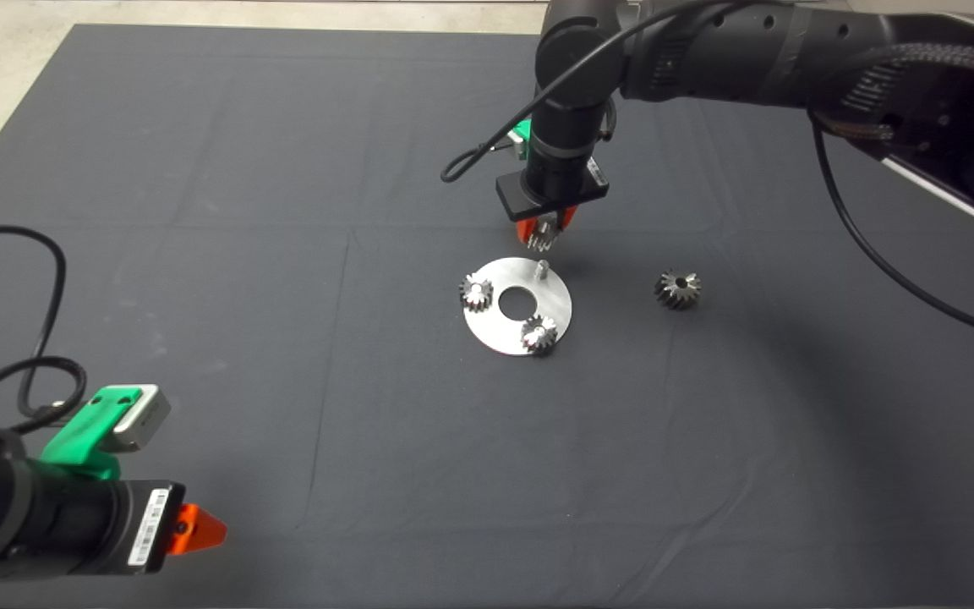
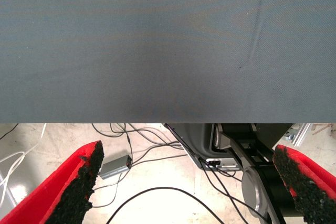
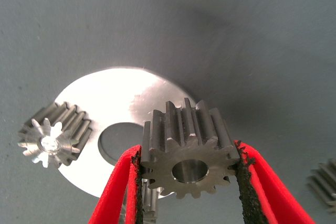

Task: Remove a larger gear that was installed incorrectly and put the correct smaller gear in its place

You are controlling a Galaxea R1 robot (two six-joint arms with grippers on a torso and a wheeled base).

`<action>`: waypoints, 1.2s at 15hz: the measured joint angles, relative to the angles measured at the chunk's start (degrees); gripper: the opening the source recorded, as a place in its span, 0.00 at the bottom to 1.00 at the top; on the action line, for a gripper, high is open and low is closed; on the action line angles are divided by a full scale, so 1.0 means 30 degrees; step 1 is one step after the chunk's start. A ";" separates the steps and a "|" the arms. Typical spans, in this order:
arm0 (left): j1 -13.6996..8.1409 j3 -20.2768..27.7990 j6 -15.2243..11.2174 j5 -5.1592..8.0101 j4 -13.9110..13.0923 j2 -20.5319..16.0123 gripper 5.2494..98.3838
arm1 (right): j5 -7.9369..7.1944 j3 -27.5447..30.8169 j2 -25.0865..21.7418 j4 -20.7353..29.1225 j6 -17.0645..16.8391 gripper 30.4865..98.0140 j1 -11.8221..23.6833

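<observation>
My right gripper [image 1: 544, 235] is shut on the smaller gear [image 1: 543, 239], a small steel spur gear with straight teeth. It holds the gear just above the far edge of a round silver plate [image 1: 495, 328], close over a bare peg [image 1: 542, 269]. In the right wrist view the smaller gear [image 3: 184, 129] sits clamped between the red fingers [image 3: 118, 187], and my right gripper [image 3: 190, 153] is above the plate [image 3: 126, 95]. The larger gear [image 1: 678, 288], with slanted teeth, lies on the mat right of the plate. My left gripper [image 1: 199, 529] is parked at the lower left, open and empty [image 2: 189, 182].
Two other small gears [image 1: 476, 292] [image 1: 538, 334] sit on pegs on the plate, which has a centre hole [image 1: 517, 298]. One of them shows in the right wrist view [image 3: 52, 137]. A black cable [image 1: 39, 338] loops at the left. The left wrist view shows the mat's edge and floor cables [image 2: 131, 156].
</observation>
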 measured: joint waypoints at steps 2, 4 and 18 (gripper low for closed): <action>0.0000 0.0000 -0.0002 0.0000 0.0000 0.0000 0.84 | -0.0008 -0.0329 0.0037 0.0204 -0.0176 0.07 -0.0233; 0.0003 0.0000 0.0001 0.0000 0.0000 0.0000 0.84 | -0.0008 -0.0530 0.0039 0.0265 -0.0319 0.07 -0.0282; 0.0381 0.0000 -0.0005 0.0000 0.0305 0.0000 0.84 | -0.0003 -0.1119 0.0089 0.0415 -0.0488 0.07 -0.0853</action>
